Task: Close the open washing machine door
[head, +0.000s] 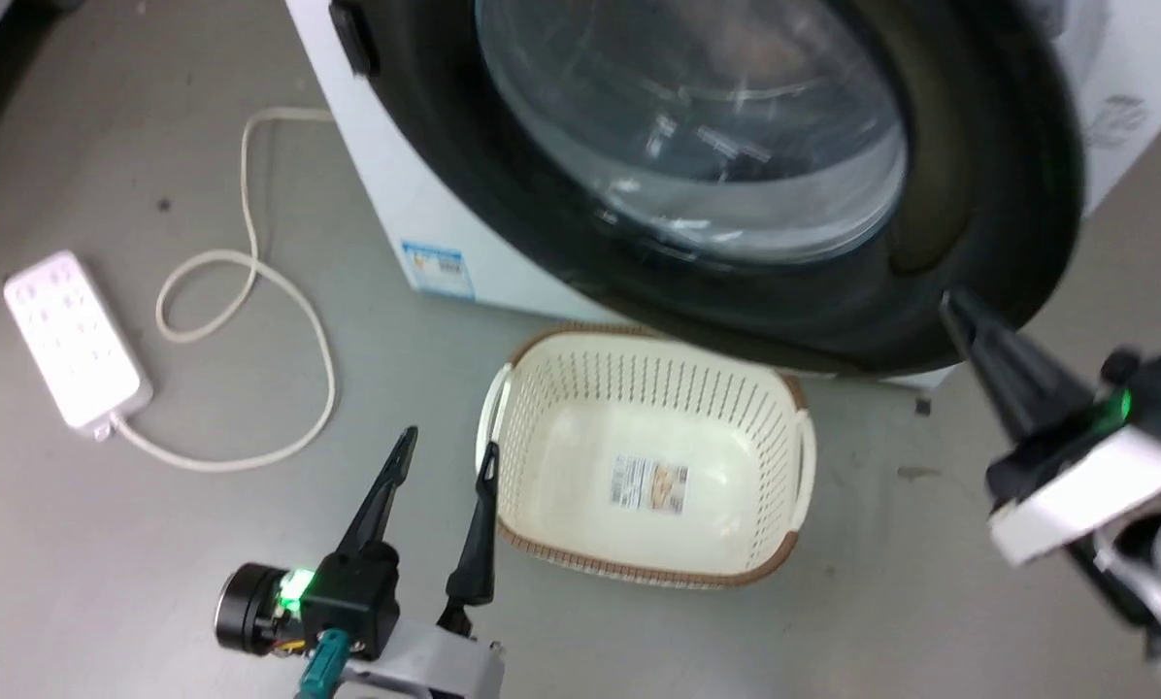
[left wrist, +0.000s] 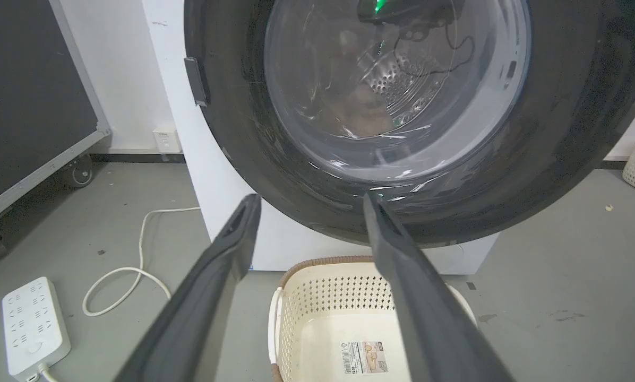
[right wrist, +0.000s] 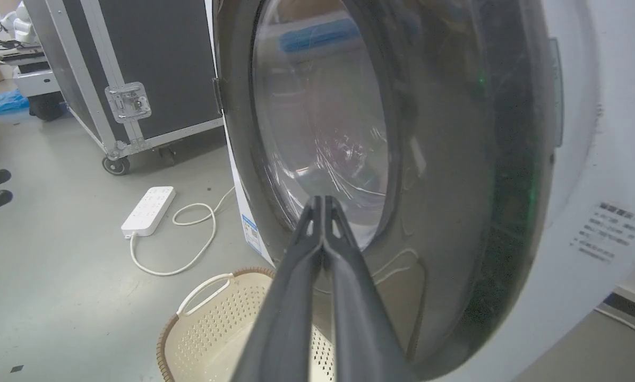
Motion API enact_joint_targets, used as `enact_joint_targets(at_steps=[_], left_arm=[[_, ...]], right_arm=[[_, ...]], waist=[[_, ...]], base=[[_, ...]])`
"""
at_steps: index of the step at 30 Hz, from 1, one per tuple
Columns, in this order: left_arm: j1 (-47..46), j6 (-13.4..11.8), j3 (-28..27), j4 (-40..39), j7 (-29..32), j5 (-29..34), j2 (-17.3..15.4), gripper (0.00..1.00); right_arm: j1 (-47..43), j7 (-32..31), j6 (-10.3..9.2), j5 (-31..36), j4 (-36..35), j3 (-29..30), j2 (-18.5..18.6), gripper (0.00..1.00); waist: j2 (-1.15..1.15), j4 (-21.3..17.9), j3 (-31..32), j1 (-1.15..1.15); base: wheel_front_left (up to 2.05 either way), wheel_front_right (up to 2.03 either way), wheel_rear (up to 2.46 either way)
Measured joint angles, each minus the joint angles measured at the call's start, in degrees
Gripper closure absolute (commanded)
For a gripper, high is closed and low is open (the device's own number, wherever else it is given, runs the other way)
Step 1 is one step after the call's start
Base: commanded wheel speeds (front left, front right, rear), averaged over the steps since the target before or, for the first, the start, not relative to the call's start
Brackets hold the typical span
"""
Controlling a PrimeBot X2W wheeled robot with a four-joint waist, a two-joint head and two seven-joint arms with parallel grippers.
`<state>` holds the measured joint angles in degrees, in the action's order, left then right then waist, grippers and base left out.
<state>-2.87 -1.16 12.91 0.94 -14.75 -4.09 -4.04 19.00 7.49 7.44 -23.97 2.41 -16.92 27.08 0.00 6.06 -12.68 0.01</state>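
The large round washing machine door with its wide glossy black rim and bulging clear glass centre (head: 716,146) lies across the round front of the white boxy front-loading washing machine (head: 381,184). In the right wrist view the rim stands out in front of the white panel, with the door still partly open. So the swing is not yet done; what is left, by my judgement, is the rest of the swing and then a firm last press to seat the catch. The right gripper (head: 949,303) has its jaws pressed together, holding nothing, and their joined tip rests at the lower right of the black rim, apparently touching it, though the head view is blurred there. The left gripper (head: 449,442) hangs low over the grey floor (head: 153,582) with its jaws well apart and empty, pointing toward the door's lower edge without reaching it. Just beside it, below the door, stands an empty cream perforated plastic laundry basket with a brown rim (head: 580,388). A white power strip (head: 76,340) and its looping pale cord (head: 318,340) lie on the floor to the left, well apart from the machine's blue label sticker (head: 433,267).
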Motion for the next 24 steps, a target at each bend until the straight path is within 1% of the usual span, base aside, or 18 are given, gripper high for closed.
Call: enact_joint_targets(at_steps=[6,9,16,21,24], left_arm=[[-3.0,-1.01,1.38,-0.23,0.0,0.45,0.51,0.0],[-4.49,-1.29,1.91,-0.43,0.0,0.38,0.77,0.0],[-5.88,-2.11,2.94,-0.65,0.0,-0.03,0.99,0.0],[-6.48,-2.75,3.55,-0.69,0.0,-0.22,1.03,0.0],[-6.56,-2.81,3.74,-0.69,0.0,-0.23,1.05,0.0]], right_arm=[[9.49,-1.33,0.0,-7.87,5.21,-3.07,6.01,1.0],[13.93,-1.94,0.2,-11.62,8.54,-3.83,8.12,1.0],[23.17,-3.43,0.1,-17.23,17.93,-1.72,9.99,1.0],[28.89,-4.64,0.18,-20.61,23.49,-0.73,9.88,1.0],[30.36,-4.61,0.6,-20.75,25.27,-1.44,9.55,1.0]], waist=[[0.0,1.67,-4.61,0.0],[0.0,2.76,-6.39,0.0],[0.0,5.0,-9.17,-0.01],[0.0,5.92,-10.19,-0.01],[0.0,6.15,-10.21,-0.01]], base=[[0.0,0.0,0.0],[0.0,0.0,0.0],[0.0,0.0,0.0],[0.0,0.0,0.0],[0.0,0.0,0.0]])
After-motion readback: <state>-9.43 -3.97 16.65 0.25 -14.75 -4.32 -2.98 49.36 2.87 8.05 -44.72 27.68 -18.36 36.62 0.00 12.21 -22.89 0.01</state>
